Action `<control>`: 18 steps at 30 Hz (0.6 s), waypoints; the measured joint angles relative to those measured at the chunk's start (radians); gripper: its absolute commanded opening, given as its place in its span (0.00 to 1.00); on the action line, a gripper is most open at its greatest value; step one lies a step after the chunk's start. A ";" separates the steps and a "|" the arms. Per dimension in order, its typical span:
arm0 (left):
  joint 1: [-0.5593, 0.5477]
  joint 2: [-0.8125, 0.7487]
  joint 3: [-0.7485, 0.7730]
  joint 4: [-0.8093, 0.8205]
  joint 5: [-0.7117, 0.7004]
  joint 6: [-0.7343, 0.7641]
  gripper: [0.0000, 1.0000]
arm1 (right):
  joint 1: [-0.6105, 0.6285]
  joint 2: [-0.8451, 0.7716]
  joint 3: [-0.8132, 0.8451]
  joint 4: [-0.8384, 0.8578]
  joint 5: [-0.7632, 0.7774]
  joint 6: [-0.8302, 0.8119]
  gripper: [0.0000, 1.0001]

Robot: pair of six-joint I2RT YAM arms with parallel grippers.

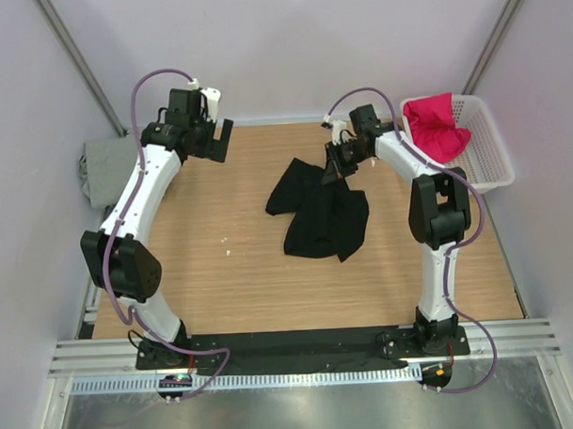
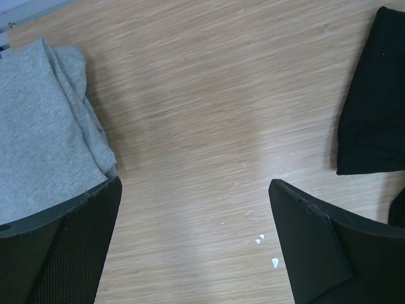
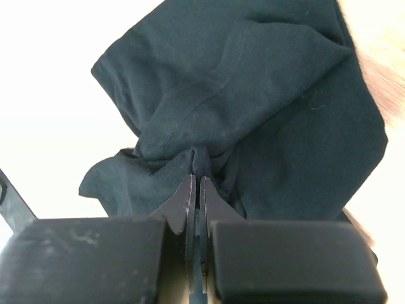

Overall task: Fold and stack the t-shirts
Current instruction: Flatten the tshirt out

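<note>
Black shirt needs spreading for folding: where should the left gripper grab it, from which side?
Probably the left flap edge of the shirt, from the left: it lies flat and free, facing the open left gripper, while the right gripper pinches the far bunch.

Left tool (image 2: 193, 212) agape, right tool (image 3: 196, 183) clamped.

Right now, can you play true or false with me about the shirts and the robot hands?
1. The right hand is pinching the black t-shirt. True.
2. The left hand is holding the grey t-shirt. False: it is open and holds nothing.
3. The magenta-red t-shirt is in the white mesh basket. True.
4. The grey t-shirt is stacked on the black one. False: it lies far to the left, apart.
</note>
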 measured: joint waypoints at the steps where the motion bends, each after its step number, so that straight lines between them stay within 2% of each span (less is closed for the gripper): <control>1: 0.000 0.000 0.000 0.000 -0.003 0.000 1.00 | 0.002 0.000 0.008 -0.013 0.000 -0.008 0.01; 5: 0.008 0.000 0.000 0.006 -0.032 0.003 1.00 | 0.033 0.001 0.172 -0.138 0.013 -0.085 0.01; 9: 0.040 0.003 0.022 0.010 -0.053 0.003 1.00 | 0.100 0.002 0.518 -0.212 0.035 -0.139 0.01; 12: 0.075 0.003 0.046 0.019 -0.075 0.002 1.00 | 0.156 -0.010 0.745 -0.190 0.054 -0.157 0.01; 14: 0.092 0.003 0.053 0.032 -0.092 0.002 1.00 | 0.201 -0.053 0.797 -0.146 0.076 -0.182 0.01; 18: 0.097 0.003 0.053 0.035 -0.112 -0.001 1.00 | 0.299 -0.174 0.756 -0.058 0.108 -0.221 0.01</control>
